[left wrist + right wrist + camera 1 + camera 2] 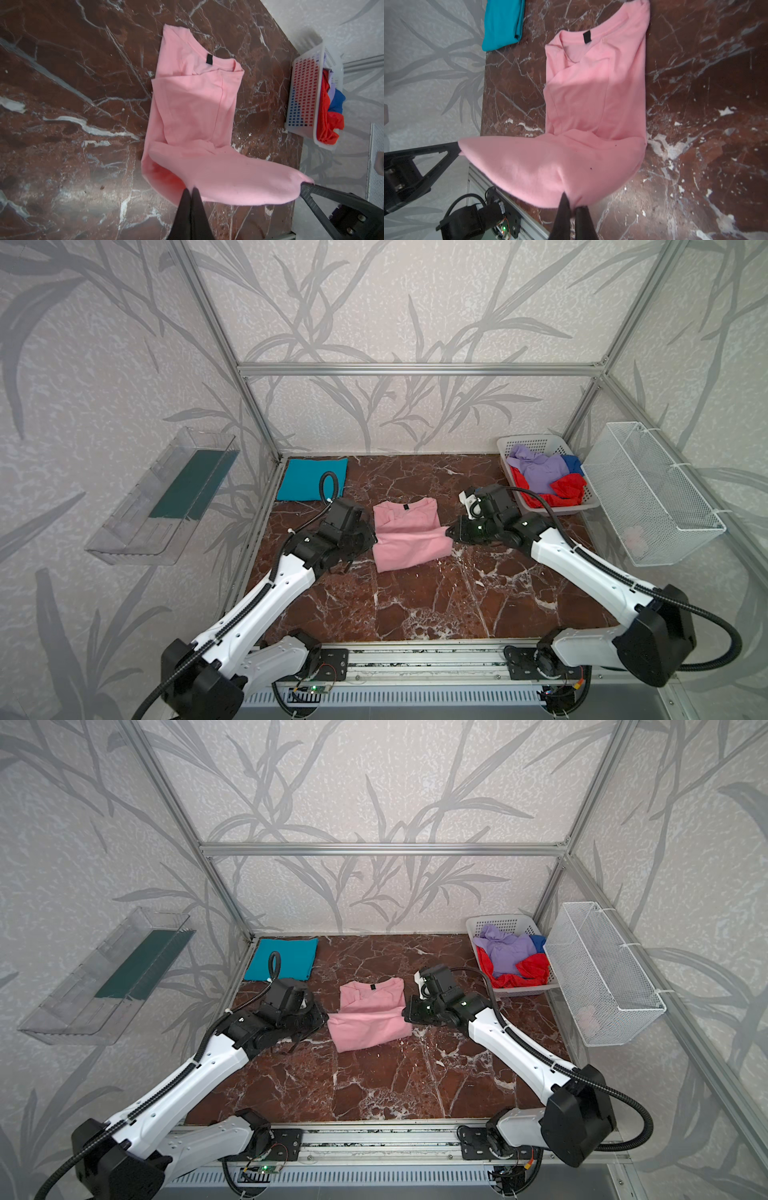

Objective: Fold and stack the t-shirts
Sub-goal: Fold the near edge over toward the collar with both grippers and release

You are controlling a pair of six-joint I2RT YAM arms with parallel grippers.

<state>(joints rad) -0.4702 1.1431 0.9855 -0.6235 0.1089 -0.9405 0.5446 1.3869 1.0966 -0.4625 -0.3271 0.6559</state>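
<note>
Leftmost, well apart from the pink t-shirt [409, 539] and further back, one teal t-shirt [299, 479] lies folded flat in a neat rectangle. At the pink shirt's left edge, the left tool [190, 190] has its fingers pressed together on a corner of the hem. The pink t-shirt itself lies mid-surface [415, 605]. It is light pink with a dark neck label [405, 507], its sides are turned in to a narrow panel and its collar end lies flat. Its hem end is raised off the marble and drawn up over the body. At its right edge, the right tool [572, 201] is pinched shut on the hem's other corner. Right of the shirt and further back, one white perforated basket [536, 443] holds crumpled shirts: one lavender [540, 468], one blue [575, 463] and red cloth [567, 487]; whether the red is one shirt or two I cannot tell. Beyond the basket, furthest from the pink shirt, hangs one white wire mesh bin [648, 489].
</note>
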